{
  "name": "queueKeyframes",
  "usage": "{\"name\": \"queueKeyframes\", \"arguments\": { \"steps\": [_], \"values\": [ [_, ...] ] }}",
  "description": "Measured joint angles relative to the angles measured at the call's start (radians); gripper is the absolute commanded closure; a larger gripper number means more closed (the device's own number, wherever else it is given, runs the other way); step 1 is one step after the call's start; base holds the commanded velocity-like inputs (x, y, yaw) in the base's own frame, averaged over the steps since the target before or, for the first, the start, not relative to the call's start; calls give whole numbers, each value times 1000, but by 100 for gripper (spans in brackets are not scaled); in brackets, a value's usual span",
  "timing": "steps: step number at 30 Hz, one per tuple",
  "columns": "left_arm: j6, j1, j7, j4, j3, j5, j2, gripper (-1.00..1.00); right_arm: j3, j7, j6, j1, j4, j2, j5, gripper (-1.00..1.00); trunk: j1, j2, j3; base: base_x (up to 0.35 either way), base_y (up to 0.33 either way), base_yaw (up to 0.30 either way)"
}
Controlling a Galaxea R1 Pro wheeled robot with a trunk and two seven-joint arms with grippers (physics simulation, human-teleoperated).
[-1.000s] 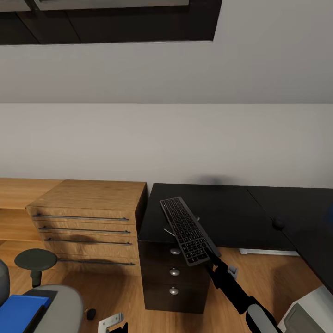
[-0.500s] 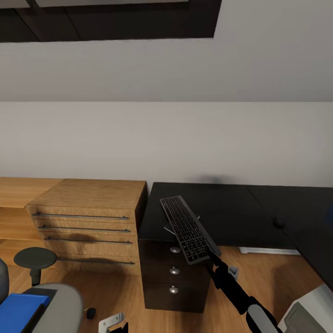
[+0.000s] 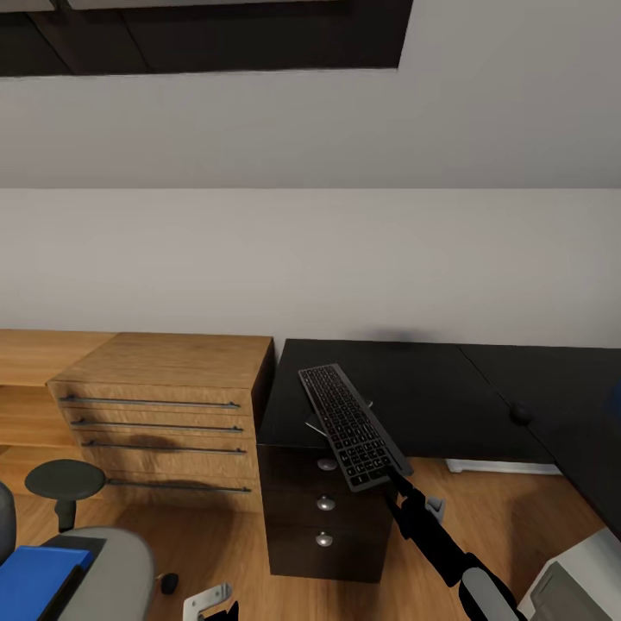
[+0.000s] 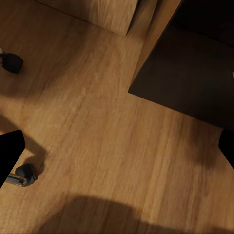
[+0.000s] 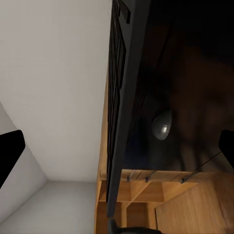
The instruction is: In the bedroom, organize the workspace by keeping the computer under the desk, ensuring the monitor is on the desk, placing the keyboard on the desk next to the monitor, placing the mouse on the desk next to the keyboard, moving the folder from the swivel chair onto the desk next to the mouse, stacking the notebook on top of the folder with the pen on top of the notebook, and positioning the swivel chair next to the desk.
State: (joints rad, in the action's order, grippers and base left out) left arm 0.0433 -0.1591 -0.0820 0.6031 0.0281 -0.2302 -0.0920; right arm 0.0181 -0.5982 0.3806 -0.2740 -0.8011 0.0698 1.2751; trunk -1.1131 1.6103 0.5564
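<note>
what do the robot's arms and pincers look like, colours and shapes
The right arm is a slim matte black tube, changing to a glossy silver-grey segment near the picture's lower edge. The left pincer shows as a pale grey bracket with black tips. In both wrist views the fingers are plain black blocks, without markings.

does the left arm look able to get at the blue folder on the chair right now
Probably yes. The folder lies uncovered on the swivel chair seat at the robot's left, nothing on top of it, and the left gripper hangs low beside the chair. The right gripper is open around the keyboard.
</note>
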Motion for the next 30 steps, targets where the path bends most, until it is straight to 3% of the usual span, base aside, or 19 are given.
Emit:
{"name": "queueKeyframes", "arguments": {
  "steps": [30],
  "values": [
    [1,0,0,0,1,0,1,-100,1,0,0,0,0,0,0,-100,0,0,0,25,0,0]
  ]
}}
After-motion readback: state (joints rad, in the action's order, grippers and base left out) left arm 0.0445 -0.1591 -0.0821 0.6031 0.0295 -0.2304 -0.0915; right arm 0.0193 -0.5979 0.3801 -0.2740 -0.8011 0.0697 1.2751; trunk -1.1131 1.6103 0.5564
